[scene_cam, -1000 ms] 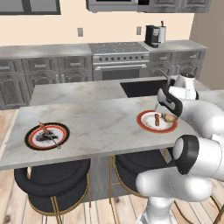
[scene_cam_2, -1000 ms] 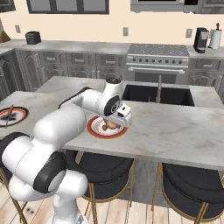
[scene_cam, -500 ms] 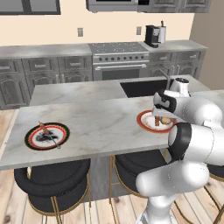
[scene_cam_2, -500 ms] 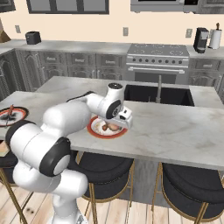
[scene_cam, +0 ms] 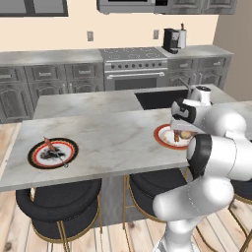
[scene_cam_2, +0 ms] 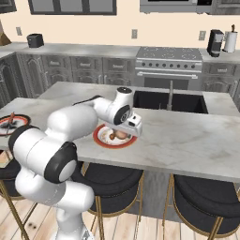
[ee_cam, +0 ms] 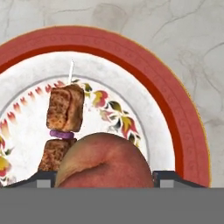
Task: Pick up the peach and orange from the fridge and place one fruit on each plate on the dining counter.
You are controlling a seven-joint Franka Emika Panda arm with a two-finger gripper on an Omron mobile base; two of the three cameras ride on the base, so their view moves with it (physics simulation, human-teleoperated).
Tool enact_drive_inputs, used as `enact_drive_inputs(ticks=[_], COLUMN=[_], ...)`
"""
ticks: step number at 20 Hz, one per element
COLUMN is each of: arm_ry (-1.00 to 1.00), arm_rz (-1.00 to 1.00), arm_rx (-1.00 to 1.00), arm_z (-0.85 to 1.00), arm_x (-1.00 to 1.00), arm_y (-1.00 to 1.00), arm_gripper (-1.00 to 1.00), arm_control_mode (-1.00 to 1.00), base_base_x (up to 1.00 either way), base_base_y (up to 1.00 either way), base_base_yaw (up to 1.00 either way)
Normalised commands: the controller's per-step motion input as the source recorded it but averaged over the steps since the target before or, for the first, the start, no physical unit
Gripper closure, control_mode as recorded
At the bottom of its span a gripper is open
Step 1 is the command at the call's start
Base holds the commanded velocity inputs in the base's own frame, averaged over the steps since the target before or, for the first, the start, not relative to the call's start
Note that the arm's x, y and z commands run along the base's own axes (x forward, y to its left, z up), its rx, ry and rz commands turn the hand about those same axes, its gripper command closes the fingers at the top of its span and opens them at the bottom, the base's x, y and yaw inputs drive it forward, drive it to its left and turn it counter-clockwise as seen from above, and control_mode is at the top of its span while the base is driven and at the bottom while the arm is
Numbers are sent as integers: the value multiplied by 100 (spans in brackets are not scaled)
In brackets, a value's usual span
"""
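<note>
Swung slightly since a second ago, elbow folded nearer the base, gripper (ee_cam: 103, 178) low over near plate (ee_cam: 183, 127). Jaws closed on peach, touching both sides; still held, low over plate beside kebab skewer (ee_cam: 64, 118). Probably nearly half done: orange not yet delivered, far plate (scene_cam: 53, 152) holding just a skewer. Pale marble counter (scene_cam: 113, 138), stools (scene_cam: 59, 202) below, sink (scene_cam_2: 168, 101), range (scene_cam: 135, 69) behind.
</note>
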Motion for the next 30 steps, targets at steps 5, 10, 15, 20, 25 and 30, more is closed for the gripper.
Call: enact_drive_inputs(ticks=[5, 10, 15, 20, 25, 30], arm_ry=[0, -1, -17, -22, -24, -17], arm_rz=[5, 4, 0, 0, 6, 13], arm_rx=[0, 0, -4, -6, -12, -13], arm_z=[1, 27, 72, 83, 72, 52], arm_x=[-16, -28, -62, -85, -100, -96], arm_y=[25, 21, 10, 7, 36, 70], arm_gripper=[-100, -100, -100, -100, -100, -100], arm_control_mode=[-100, -100, -100, -100, -100, -100], base_base_x=[0, 0, 0, 0, 0, 0], base_base_y=[0, 0, 0, 0, 0, 0], base_base_yaw=[0, 0, 0, 0, 0, 0])
